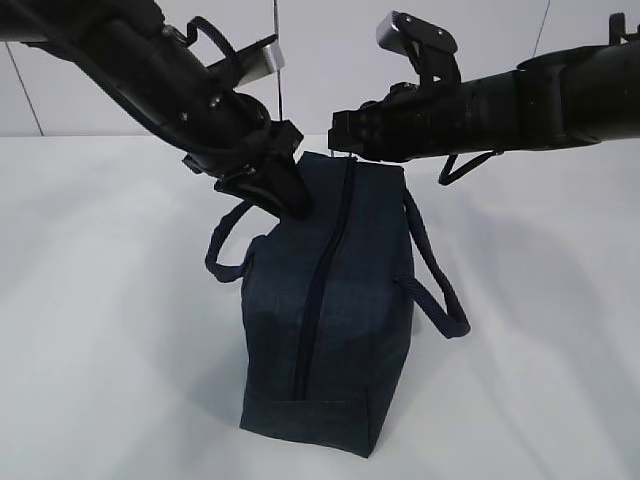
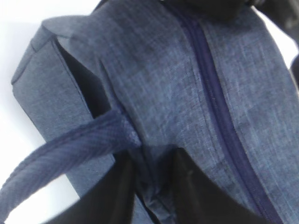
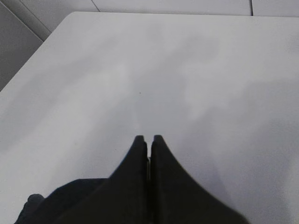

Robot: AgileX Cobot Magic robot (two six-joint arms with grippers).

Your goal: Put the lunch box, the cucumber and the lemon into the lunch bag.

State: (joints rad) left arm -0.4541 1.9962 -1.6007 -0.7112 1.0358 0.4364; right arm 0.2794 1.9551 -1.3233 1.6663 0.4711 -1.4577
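The dark navy lunch bag point(image 1: 330, 310) stands on the white table with its top zipper point(image 1: 320, 280) closed along the part that shows. My left gripper point(image 1: 290, 205) is at the bag's far left top edge. In the left wrist view its fingers point(image 2: 187, 186) pinch a fold of the bag's fabric point(image 2: 154, 84) beside a strap handle point(image 2: 70, 149). My right gripper point(image 1: 338, 135) holds the zipper's far end; its jaws point(image 3: 148, 138) are shut with only a thin sliver visible between them. The lunch box, cucumber and lemon are out of view.
The bag's two strap handles hang out to the left point(image 1: 225, 250) and right point(image 1: 435, 290). White table point(image 1: 110, 330) lies all round the bag, and its far edge point(image 3: 163, 13) meets a pale wall. A dark corner of the bag point(image 3: 65, 200) shows under the right gripper.
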